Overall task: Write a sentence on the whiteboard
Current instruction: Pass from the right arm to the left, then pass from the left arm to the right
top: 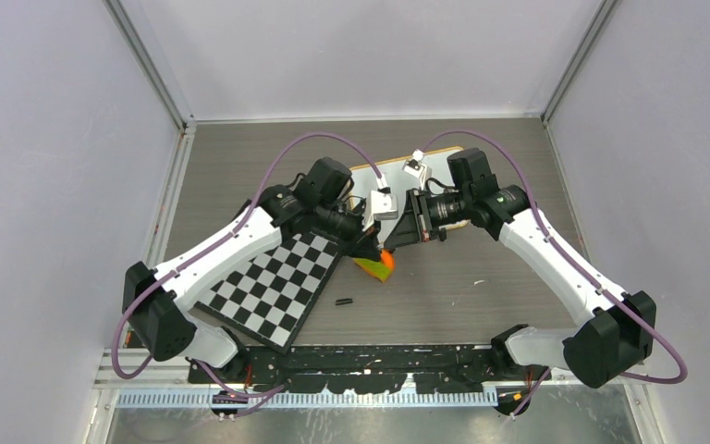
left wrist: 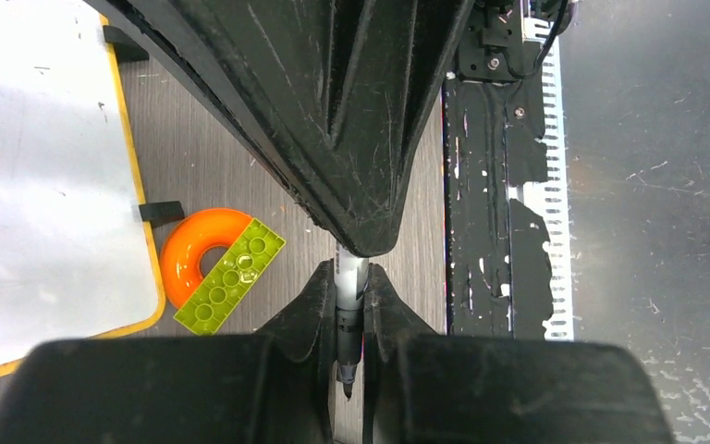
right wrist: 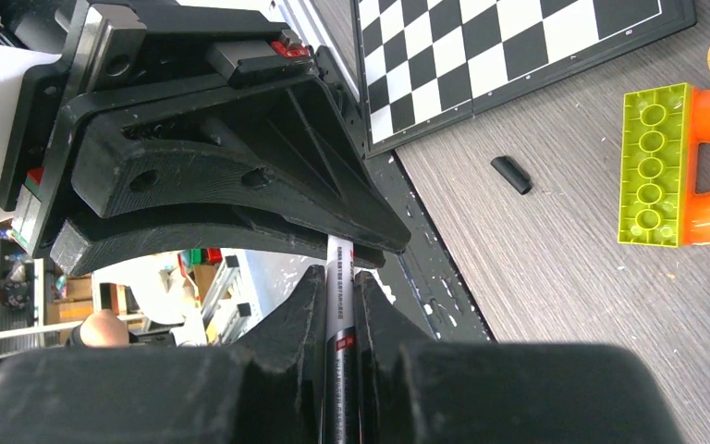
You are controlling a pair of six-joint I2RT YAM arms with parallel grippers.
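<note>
Entry, left to right. Chequered board (top: pixel 273 282) lies at near left on the bench (top: pixel 499 296), just under my left forearm. A small black piece (top: pixel 343 302) lies loose off its right corner; probably the marker's cap, though too small to be sure.

Left claw (left wrist: pixel 349 275): closed on the marker (right wrist: pixel 342 342), with the dark tip poking out on the wrist side of my fingers. An orange ring (left wrist: pixel 185 254) and a green brick (left wrist: pixel 231 277) lie touching each other, just beside the near edge of the whiteboard (left wrist: pixel 46 203).

Right claw (right wrist: pixel 337 277): also closed on the same marker, gripping the printed barrel. The two claws meet nose to nose above mid-bench.

The whiteboard lies at far centre, largely hidden beneath both wrists in the top view. In the left wrist view its surface is bare apart from faint smudges, so no sentence is visible.

Status, as I judge it: marker apparently uncapped and held between both claws, mid-transfer or mid-regrip; writing not begun. Left to do: one claw releases, the pen is carried to the board and set tip down, then the whole sentence is written.
</note>
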